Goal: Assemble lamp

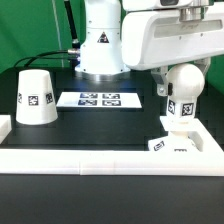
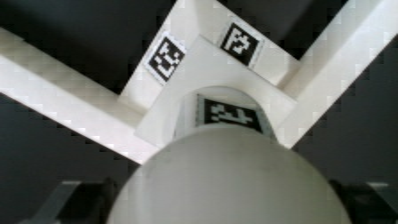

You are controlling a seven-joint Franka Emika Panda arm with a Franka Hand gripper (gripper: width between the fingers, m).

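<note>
black table (image 1: pixel 100 130), bulb (image 1: pixel 184 84) upright above base (image 1: pixel 172 146)

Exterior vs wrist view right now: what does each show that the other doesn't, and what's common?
Exterior only: the shade standing alone at the exterior view's left, the marker board mid-table, and the arm's body behind it.
Wrist only: a close look past the bulb at the tags on the base block's upper faces, and the block tucked where two white rails meet.
Both: the bulb held in the gripper, lined up over the base block, and the rails.
</note>
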